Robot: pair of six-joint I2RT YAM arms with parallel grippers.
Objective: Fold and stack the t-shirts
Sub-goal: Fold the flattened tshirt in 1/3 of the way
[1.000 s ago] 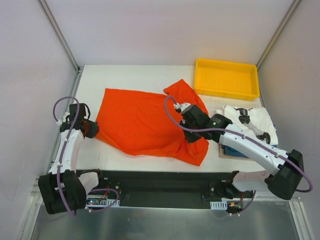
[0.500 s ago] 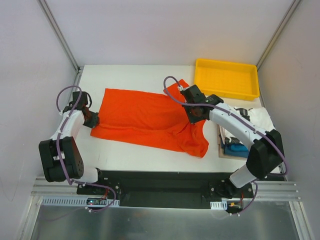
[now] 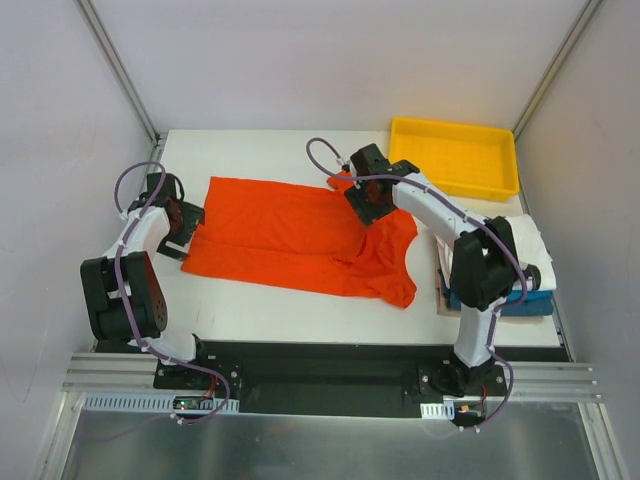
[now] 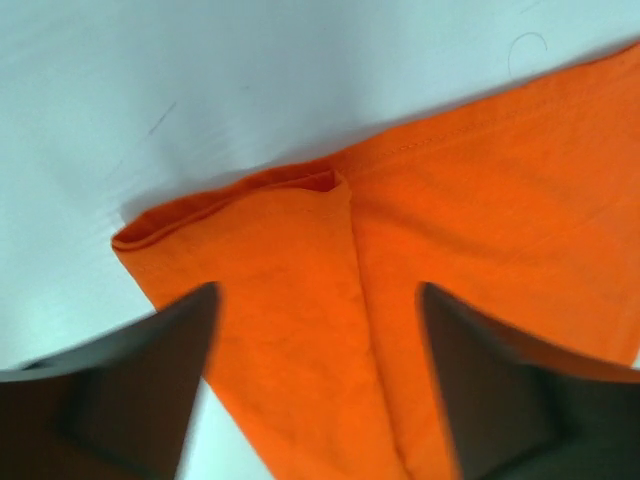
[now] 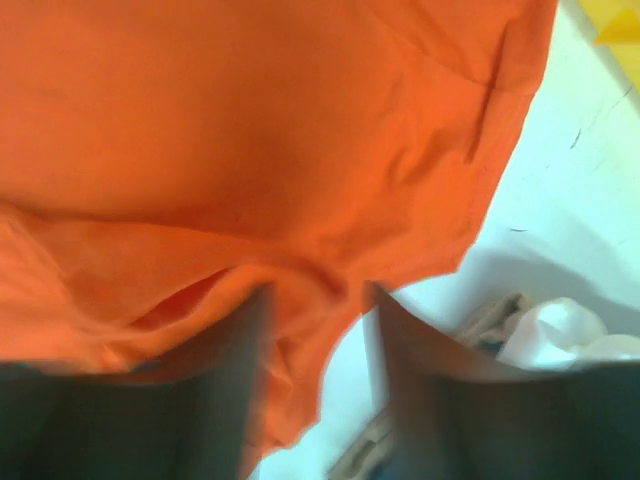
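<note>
Orange-red cloth covers the middle of the worktop (image 3: 250, 312), where the orange-red t-shirt (image 3: 290, 235) lies spread out. At its left end, near the worktop's left edge, the left fingers (image 4: 140, 390) stand apart above a doubled-over corner, gripping nothing. Over the shirt's rumpled far right part, the right fingers (image 5: 230, 400) are also apart. White and blue t-shirts (image 3: 525, 240) sit piled at the right edge, and a yellow tray (image 3: 455, 158) fills the far right corner.

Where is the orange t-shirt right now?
Top view: the orange t-shirt lies spread at centre, the left gripper at its left edge, the right gripper over its right part, the yellow tray behind-right.
</note>
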